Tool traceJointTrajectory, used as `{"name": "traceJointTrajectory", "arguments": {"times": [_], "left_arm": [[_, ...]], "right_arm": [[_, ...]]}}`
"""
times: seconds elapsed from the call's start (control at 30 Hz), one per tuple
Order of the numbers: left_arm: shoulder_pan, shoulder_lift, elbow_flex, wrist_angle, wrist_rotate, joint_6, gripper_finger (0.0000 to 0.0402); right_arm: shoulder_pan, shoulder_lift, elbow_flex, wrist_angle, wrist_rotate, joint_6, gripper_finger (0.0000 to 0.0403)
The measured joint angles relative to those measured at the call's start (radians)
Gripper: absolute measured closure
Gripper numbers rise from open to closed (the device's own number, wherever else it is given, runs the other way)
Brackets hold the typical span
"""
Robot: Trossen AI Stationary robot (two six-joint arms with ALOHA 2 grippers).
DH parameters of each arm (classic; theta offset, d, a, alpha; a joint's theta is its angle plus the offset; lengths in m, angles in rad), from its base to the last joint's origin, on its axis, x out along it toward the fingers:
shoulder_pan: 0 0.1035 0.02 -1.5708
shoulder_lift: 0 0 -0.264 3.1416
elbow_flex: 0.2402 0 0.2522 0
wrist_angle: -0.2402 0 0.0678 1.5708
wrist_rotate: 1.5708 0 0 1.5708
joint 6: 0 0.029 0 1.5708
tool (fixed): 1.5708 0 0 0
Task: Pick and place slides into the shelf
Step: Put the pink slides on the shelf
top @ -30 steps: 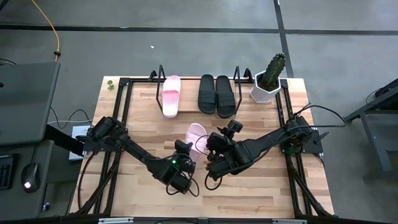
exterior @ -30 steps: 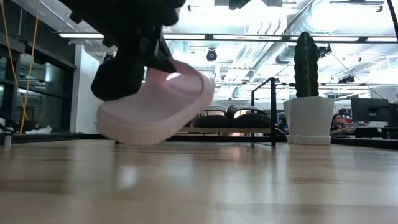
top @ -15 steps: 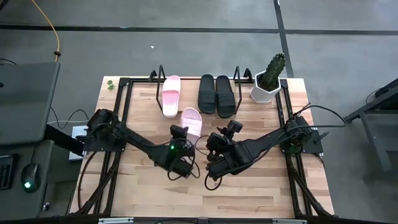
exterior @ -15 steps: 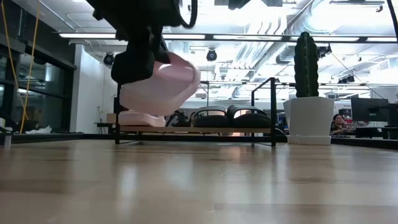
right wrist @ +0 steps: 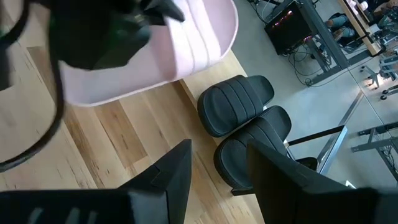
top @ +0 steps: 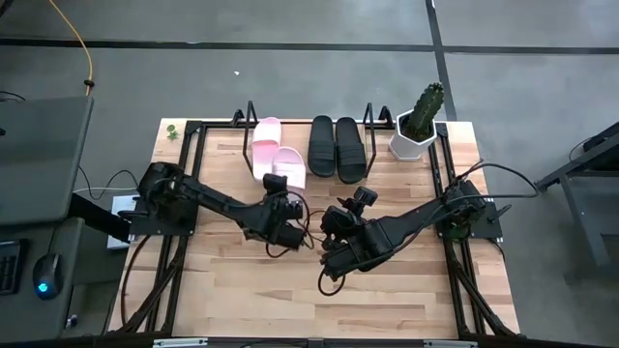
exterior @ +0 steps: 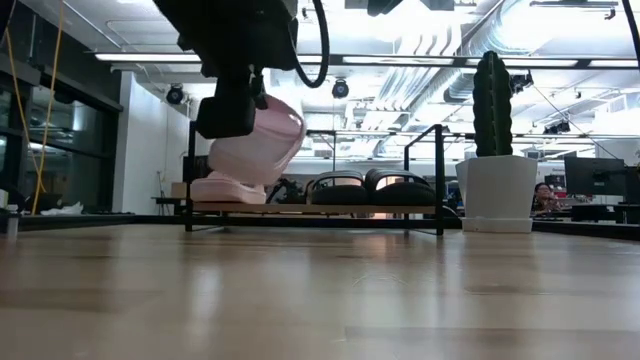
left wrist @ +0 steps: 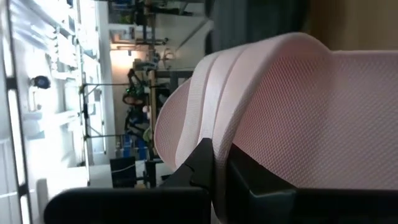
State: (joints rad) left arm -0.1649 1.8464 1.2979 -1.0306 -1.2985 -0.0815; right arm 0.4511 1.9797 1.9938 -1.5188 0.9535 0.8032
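A pale pink slide (top: 291, 165) hangs clear of the table just in front of the shelf (top: 308, 178), with my left gripper (top: 282, 191) shut on it. In the low view this slide (exterior: 262, 140) is tilted under the gripper (exterior: 232, 112). On the shelf board lie another pink slide (top: 264, 145) and two black slides (top: 322, 145) (top: 350, 148), soles down. My right gripper (top: 338, 224) stands open over mid-table, right of the left one, with nothing between its fingers (right wrist: 176, 174). My left gripper pinches the pink slide between its two fingers (left wrist: 208, 167), at the ribbed strap's rear edge (left wrist: 200, 127). The fingers come almost level from the table's near side and lie along the slide. The slide is lifted clear and tilted, its toe (right wrist: 229, 17) toward the shelf.
A white pot with a cactus (top: 418, 124) stands right of the shelf at the far right. Black wire loops (exterior: 438, 180) rise at the shelf's ends. A black frame (top: 189, 174) runs around the tabletop. Bare wood (top: 319, 300) lies toward the near edge.
My left gripper has carried the pink slide up and toward the table's far edge, a little leftward, from mid-table to just before the shelf. The gripper has tipped up nearer to level. It stays shut on the slide, which stays clear of the table.
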Motion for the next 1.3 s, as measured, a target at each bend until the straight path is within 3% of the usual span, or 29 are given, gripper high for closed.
{"name": "traceJointTrajectory", "arguments": {"times": [0.2,0.4,0.77,0.9,1.13,1.3], "left_arm": [[0.059,-0.079,0.000,-0.001,0.001,0.033,0.0396],[0.109,-0.175,0.000,0.067,0.075,0.123,0.0398],[0.253,-0.299,0.000,0.402,0.410,0.460,0.0400],[0.312,-0.315,0.000,0.412,0.427,0.481,0.0400],[0.420,-0.322,-0.001,0.408,0.582,0.479,0.0400],[0.472,-0.322,-0.038,0.471,0.635,0.514,0.0400]], "right_arm": [[0.000,0.000,0.000,-0.003,0.000,0.000,0.0257],[0.000,0.000,0.000,-0.003,0.000,0.000,0.0257],[0.000,0.000,0.000,-0.003,0.001,0.000,0.0257],[0.000,0.000,0.000,-0.003,0.001,0.000,0.0257],[0.000,0.000,0.000,-0.003,0.000,0.000,0.0257],[0.000,0.000,0.000,-0.003,0.001,0.000,0.0257]]}}
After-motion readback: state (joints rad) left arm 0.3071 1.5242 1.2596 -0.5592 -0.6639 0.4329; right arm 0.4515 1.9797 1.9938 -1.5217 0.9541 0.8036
